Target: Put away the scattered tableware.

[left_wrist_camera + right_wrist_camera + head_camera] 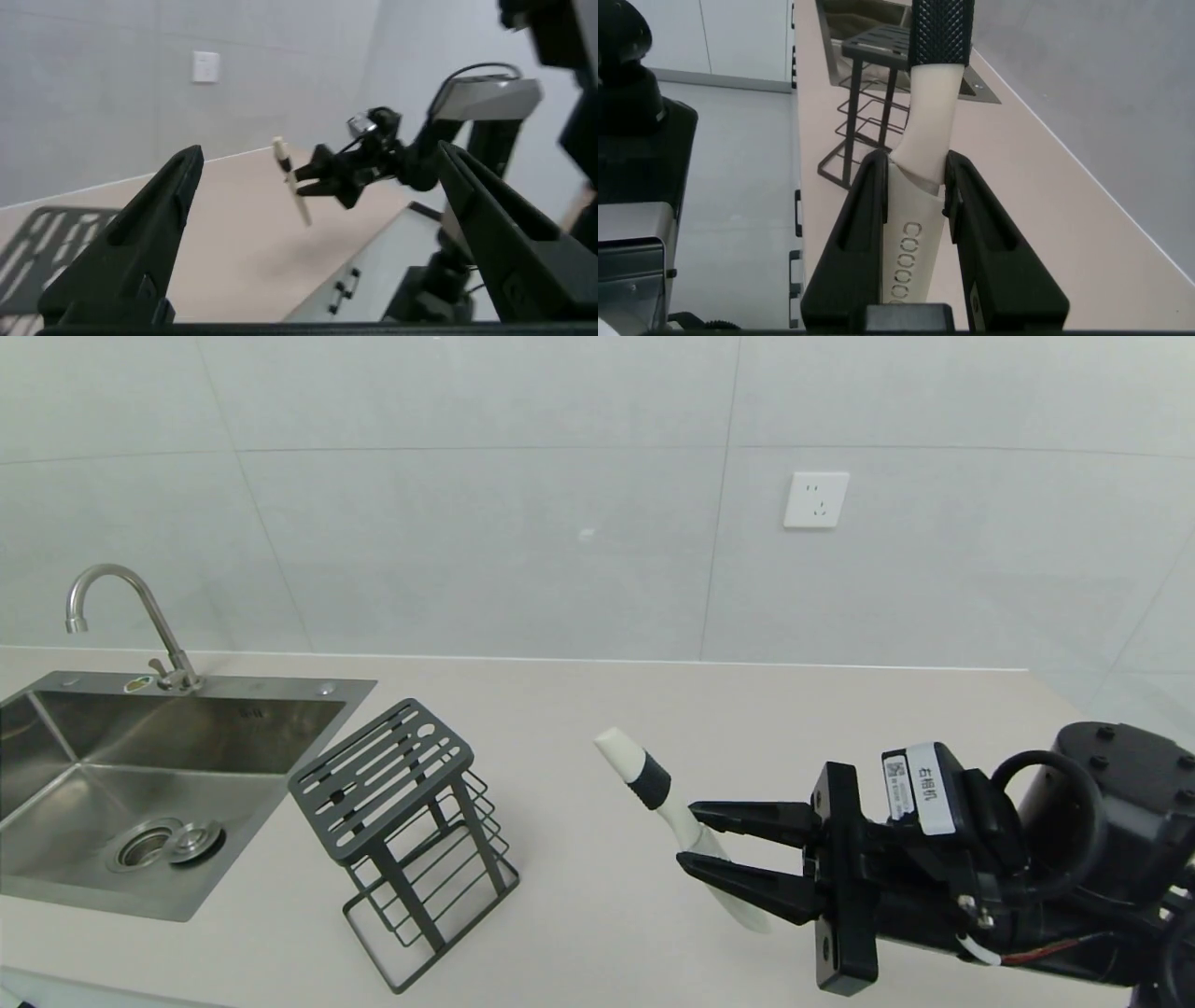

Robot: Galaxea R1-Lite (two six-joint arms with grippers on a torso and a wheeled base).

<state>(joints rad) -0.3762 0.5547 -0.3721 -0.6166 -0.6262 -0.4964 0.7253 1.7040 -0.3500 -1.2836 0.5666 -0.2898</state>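
The right claw (695, 840) gripped the white utensil (644, 779) low down, above the desk (579, 915) and right of the slotted rack (383, 775). The left claw (318, 151) gaped wide. Tilted so, the utensil might miss a slot and tip the rack.

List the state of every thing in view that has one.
Utensil: held above the counter, tilted.
Right gripper: shut on the utensil.
Left gripper: open, empty.
Rack: upright on the counter, slots empty.
Faucet: no water running.
Socket: nothing plugged in.
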